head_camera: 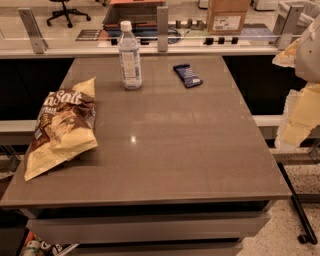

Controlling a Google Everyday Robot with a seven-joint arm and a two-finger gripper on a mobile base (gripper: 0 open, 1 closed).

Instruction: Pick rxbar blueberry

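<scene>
The rxbar blueberry point(187, 75), a small flat dark navy bar with pale print, lies on the brown table point(170, 150) near its far edge, right of centre. My gripper point(292, 122) is at the right edge of the view, pale and cream-coloured. It hangs beyond the table's right side, well to the right of the bar and nearer to me than it. It touches nothing on the table.
A clear water bottle point(130, 55) stands upright left of the bar. A large yellow-and-brown chip bag point(62, 125) lies at the table's left edge. A glass partition with metal posts point(162, 22) runs behind the table, with a cardboard box point(227, 15) beyond it.
</scene>
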